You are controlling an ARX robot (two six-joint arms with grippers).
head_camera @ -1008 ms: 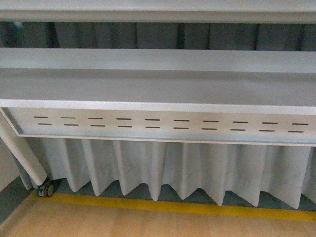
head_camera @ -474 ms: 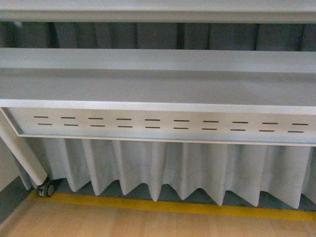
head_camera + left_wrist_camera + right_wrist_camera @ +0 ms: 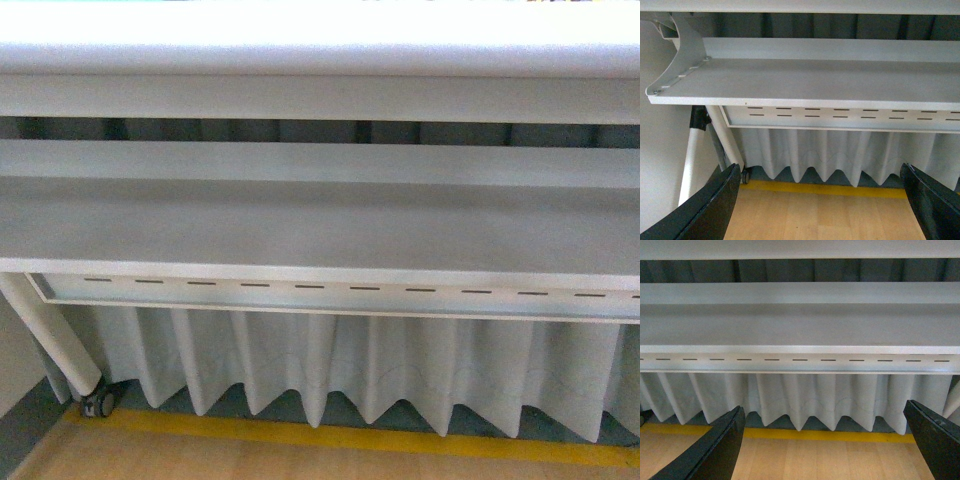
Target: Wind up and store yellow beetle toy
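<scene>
The yellow beetle toy is out of view in all three views. My left gripper point(image 3: 822, 200) is open and empty; its two black fingers stand wide apart over the wooden floor, facing the underside of a grey table point(image 3: 815, 80). My right gripper point(image 3: 822, 440) is also open and empty, with its fingers wide apart and facing the same table underside point(image 3: 800, 325). Neither arm shows in the front view.
The grey table's underside and slotted panel point(image 3: 330, 288) fill the front view. A pleated grey curtain point(image 3: 330, 365) hangs behind it. A yellow floor stripe point(image 3: 330, 438) runs below. A white table leg with a castor point(image 3: 95, 402) stands at the left.
The front view has tilted or risen: the table underside now sits lower in the picture and a bright table edge shows at the top.
</scene>
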